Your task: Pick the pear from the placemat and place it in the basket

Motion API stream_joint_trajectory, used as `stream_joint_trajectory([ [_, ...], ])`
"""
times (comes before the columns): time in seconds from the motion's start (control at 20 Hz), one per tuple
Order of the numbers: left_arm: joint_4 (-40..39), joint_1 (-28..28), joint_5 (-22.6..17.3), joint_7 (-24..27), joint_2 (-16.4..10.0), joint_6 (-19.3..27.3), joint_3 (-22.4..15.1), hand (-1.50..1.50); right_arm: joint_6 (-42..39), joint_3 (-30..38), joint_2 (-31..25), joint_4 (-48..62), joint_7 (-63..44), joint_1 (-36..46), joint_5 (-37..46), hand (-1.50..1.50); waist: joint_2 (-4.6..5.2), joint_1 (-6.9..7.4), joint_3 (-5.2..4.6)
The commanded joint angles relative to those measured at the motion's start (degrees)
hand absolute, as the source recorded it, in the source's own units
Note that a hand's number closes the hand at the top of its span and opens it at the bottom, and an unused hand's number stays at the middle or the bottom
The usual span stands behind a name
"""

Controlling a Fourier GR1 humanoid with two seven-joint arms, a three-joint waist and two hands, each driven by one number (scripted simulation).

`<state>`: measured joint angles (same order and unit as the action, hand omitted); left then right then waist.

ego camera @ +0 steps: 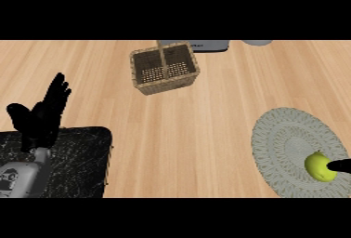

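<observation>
**Head view: right hand at the pear, grasp not yet shown**

Head view, looking down on a pale wooden counter point(205, 130). The small yellow-green pear point(319, 167) lies on the round grey woven placemat point(281, 139) at about 4 o'clock, towards the mat's right side. Only a black tip of the right hand point(341, 165) enters from the right edge, touching or just beside the pear; too little of it shows to tell whether it is open or closed, or whether it has the fruit.

The left hand point(41, 123) rests at 9 o'clock, spread and upright, holding nothing, above a black speckled rectangular mat point(79, 158) at 8 o'clock.

The square brown wicker basket with a handle point(165, 86) stands at 12 o'clock, well apart from the placemat, with nothing visible inside it.

Judging from this, the step in hand is the reach and grasp. The next move calls for closing round the pear, lifting it clear of the placemat, and carrying it up and left towards 12 o'clock to lower it into the basket beside the handle.

A grey object point(209, 45) behind the basket bears a small dark mark, too small to read; no other writing shows.
</observation>
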<state>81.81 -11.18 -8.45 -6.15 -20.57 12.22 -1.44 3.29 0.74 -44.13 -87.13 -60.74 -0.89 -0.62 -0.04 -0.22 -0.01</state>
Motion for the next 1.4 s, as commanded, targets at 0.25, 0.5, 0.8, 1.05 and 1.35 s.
stream_joint_trajectory([
  [0.25, 1.95, 0.32, 0.94, -2.24, 0.33, -2.84, 3.65, 0.0, 1.8, 1.34, 7.12, -2.41, -4.82, 0.57, 8.83, -1.5, 0.0, 0.13, -0.01],
  [0.5, 1.04, -1.83, 2.92, -3.6, 2.63, -2.74, 2.81, 0.0, 2.11, 1.98, 10.45, -4.19, -4.54, -2.04, 12.2, -1.5, 0.01, 0.0, -0.01],
  [0.8, 4.87, 0.8, 4.25, -4.56, 3.94, -3.65, 3.69, 0.0, -1.38, 5.43, 12.46, 6.26, 0.92, 4.57, 14.5, -1.5, 0.05, 0.44, 0.01],
  [1.05, 7.1, 1.71, 2.88, -5.6, 1.61, -6.82, 6.32, 0.0, -1.53, 4.1, 14.77, 0.04, -2.18, -2.2, 17.34, -1.5, -0.05, 0.21, 0.0],
  [1.35, 2.19, -0.56, 6.94, -3.48, 5.2, -4.61, 5.62, 0.0, -2.91, 5.42, 16.83, 2.46, 1.05, -3.21, 19.95, -1.5, 0.02, 0.02, 0.0],
])
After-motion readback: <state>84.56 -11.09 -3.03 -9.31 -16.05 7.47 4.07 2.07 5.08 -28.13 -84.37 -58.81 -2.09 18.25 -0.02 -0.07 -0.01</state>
